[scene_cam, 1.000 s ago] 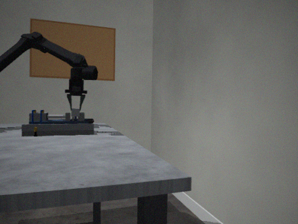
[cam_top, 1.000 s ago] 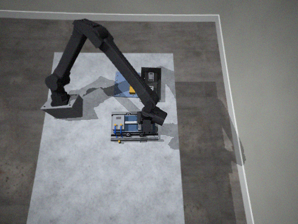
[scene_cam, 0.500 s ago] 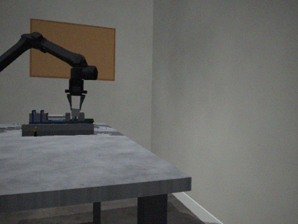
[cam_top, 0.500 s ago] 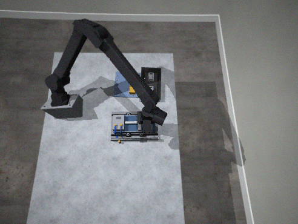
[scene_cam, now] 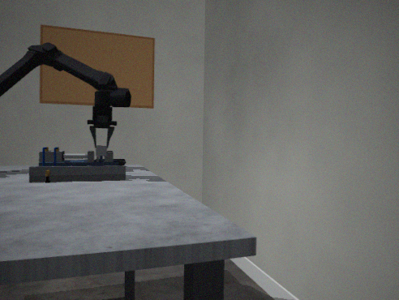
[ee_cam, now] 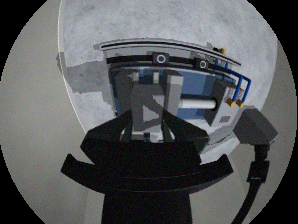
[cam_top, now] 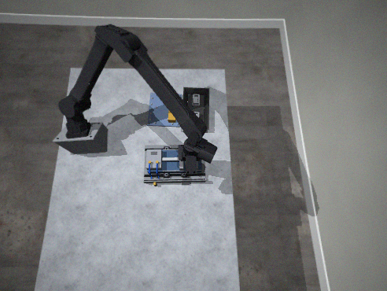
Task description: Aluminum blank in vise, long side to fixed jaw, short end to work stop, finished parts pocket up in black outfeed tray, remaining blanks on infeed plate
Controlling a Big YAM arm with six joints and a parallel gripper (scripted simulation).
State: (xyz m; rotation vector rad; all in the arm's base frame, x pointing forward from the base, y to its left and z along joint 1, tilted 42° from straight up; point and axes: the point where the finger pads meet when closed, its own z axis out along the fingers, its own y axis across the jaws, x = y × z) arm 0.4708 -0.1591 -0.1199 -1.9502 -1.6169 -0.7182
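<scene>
Exterior view shows the gripper [scene_cam: 102, 147] [ee_cam: 147, 112] clamping a gray block [scene_cam: 101, 152] [ee_cam: 148, 102] above a pale tabletop [scene_cam: 117, 215] [cam_top: 138, 232] [ee_cam: 200, 22], gray walls [scene_cam: 300, 122] beyond.

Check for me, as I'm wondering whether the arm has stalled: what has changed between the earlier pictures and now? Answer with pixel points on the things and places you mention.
Nothing visibly changed. The gripper [cam_top: 191, 165] [scene_cam: 101, 145] [ee_cam: 147, 112] stays over the vise [cam_top: 170, 166] [scene_cam: 77, 174] [ee_cam: 197, 82], shut on the gray block [scene_cam: 101, 151] [ee_cam: 148, 102]; nothing was newly grasped or let go. The yellow blank [cam_top: 171, 116] also stayed put.
</scene>
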